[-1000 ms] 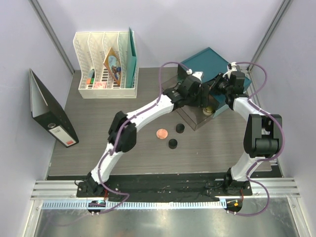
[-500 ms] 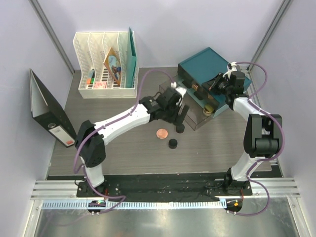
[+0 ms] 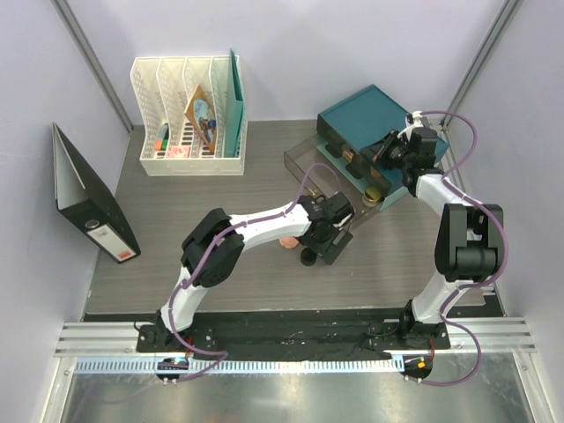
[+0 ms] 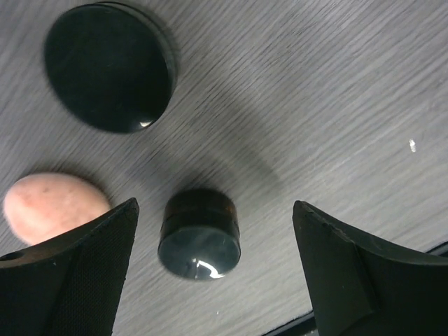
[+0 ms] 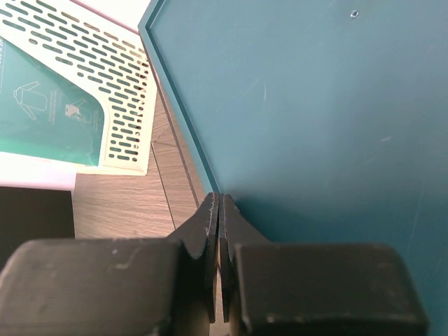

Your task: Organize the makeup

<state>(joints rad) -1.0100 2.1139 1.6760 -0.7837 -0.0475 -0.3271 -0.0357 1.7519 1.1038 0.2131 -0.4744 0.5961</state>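
My left gripper (image 3: 332,238) (image 4: 217,280) is open and low over the table. In the left wrist view a small black pot (image 4: 199,234) stands between its fingers and touches neither. A second black pot (image 4: 108,66) lies beyond it, and the coral round compact (image 4: 52,206) is beside the left finger. From the top I see one black pot (image 3: 308,257) and a sliver of the compact (image 3: 284,240); the other pot is hidden under the gripper. The gold jar (image 3: 372,196) sits in the clear tray (image 3: 304,160). My right gripper (image 3: 389,146) (image 5: 220,210) is shut and empty over the teal box (image 5: 315,105).
The teal box (image 3: 370,113) stands behind the clear tray at the back right. A white file rack (image 3: 189,115) stands at the back left and also shows in the right wrist view (image 5: 91,84). A black binder (image 3: 88,198) leans on the left wall.
My left arm has swung from the clear tray toward the near side and now hangs over the black pots, gripper open. The right arm has not moved.
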